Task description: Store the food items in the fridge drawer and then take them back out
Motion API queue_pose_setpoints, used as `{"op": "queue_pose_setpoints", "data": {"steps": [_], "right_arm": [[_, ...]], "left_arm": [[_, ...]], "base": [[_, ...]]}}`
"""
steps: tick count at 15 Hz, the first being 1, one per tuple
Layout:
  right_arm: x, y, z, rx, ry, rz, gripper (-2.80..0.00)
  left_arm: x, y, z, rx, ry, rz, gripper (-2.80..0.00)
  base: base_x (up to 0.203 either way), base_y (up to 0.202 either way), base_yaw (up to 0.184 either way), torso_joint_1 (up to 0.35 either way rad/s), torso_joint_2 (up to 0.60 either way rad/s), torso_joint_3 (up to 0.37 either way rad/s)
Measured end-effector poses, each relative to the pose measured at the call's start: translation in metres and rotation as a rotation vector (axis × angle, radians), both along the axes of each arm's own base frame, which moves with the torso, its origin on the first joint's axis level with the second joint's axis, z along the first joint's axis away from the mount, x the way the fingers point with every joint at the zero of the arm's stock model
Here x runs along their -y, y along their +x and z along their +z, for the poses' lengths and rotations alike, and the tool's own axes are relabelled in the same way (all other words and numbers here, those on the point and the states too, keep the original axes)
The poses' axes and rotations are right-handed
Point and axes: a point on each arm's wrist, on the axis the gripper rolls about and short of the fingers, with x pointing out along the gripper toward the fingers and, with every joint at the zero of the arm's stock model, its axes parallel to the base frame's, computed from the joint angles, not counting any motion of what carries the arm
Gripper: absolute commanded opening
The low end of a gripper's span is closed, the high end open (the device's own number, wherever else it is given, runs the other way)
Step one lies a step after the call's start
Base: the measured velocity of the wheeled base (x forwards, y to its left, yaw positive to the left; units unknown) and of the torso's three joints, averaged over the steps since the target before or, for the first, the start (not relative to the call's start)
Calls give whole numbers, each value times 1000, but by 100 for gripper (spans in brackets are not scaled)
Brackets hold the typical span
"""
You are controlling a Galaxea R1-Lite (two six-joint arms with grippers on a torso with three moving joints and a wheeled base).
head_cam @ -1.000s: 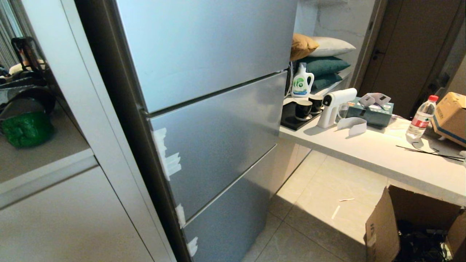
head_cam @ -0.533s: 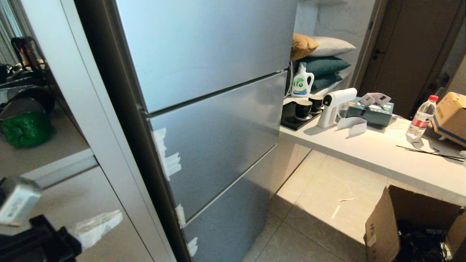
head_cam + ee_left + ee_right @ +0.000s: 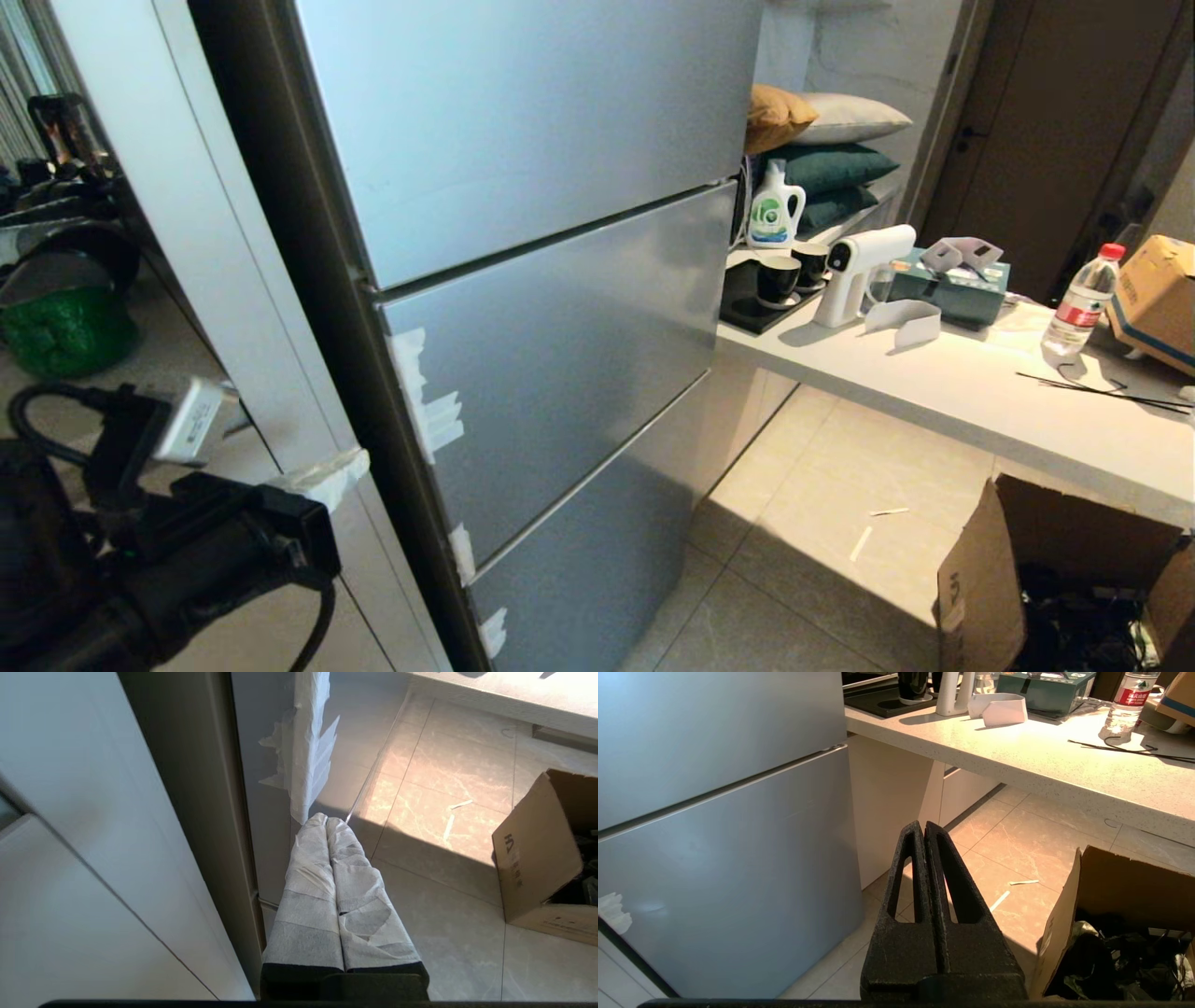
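The fridge drawer [image 3: 560, 355] is the middle silver-grey panel, pushed flush, with white tape strips [image 3: 425, 401] on its left edge. A glossy green bundle rests on a ledge left of the fridge, behind a white cabinet post. My left gripper [image 3: 327, 476], its fingers wrapped in white tape, is shut on nothing. It points at the drawer's left edge. In the left wrist view the left gripper [image 3: 326, 820] ends just below a tape strip [image 3: 306, 756] on the drawer [image 3: 266, 826]. My right gripper [image 3: 923, 828] is shut and empty, low before the fridge front.
A white counter [image 3: 934, 383] at the right carries a detergent bottle [image 3: 775, 210], black cups [image 3: 777, 280], a white handheld device [image 3: 854, 271], a tissue box [image 3: 952, 285] and a water bottle [image 3: 1078, 303]. An open cardboard box [image 3: 980, 579] stands on the tiled floor.
My left arm has come up into the head view from the lower left and swung towards the fridge's left edge. The right gripper has not moved.
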Motion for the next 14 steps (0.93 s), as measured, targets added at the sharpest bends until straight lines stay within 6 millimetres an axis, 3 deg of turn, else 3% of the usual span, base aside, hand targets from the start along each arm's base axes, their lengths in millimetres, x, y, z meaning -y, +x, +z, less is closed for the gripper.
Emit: {"op": "queue_pose_setpoints", "data": {"steps": [9, 14], "right_arm": [[0, 0, 0, 1, 1, 0, -280], [0, 0, 0, 1, 2, 0, -280]], "left_arm": [[14, 39, -3, 122, -32, 147, -280], [17, 48, -11, 108, -25, 170, -280]], "base": [[0, 0, 0, 0, 0, 0], [0, 0, 0, 0, 0, 0]]}}
